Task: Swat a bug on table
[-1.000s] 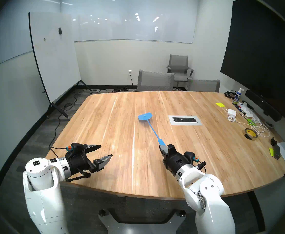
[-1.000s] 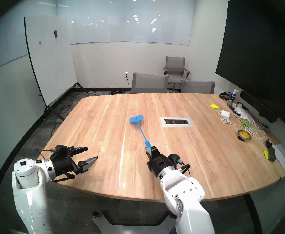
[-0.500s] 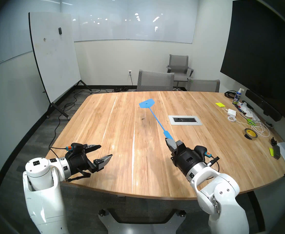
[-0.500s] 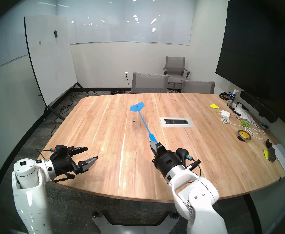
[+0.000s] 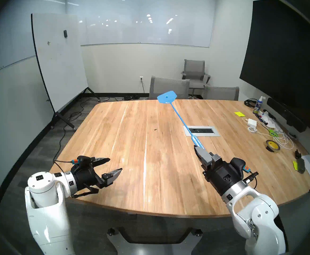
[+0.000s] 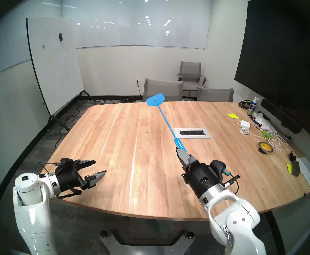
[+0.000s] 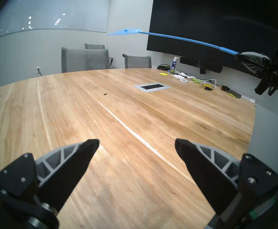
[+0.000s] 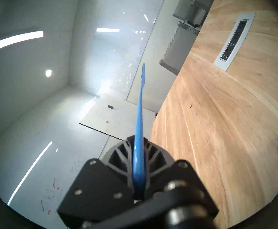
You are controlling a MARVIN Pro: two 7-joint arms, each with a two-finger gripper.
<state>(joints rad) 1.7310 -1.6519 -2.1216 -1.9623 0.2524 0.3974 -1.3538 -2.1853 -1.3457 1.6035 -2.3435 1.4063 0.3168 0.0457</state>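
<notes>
A tiny dark bug lies on the light-wood table, left of the silver outlet panel. My right gripper is shut on the handle of a blue fly swatter. The swatter is raised well above the table, its head over the far edge and beyond the bug. At the near left of the table my left gripper hovers open and holds nothing.
Clutter lies along the table's right side: tape roll, white cables and charger, green scissors, spray bottle, yellow notes. Grey chairs stand behind the far edge, a whiteboard at left.
The swatter's head lay on the table over the bug one second ago. My right arm has since lifted it up and to the right, uncovering the bug. The left arm has not moved.
</notes>
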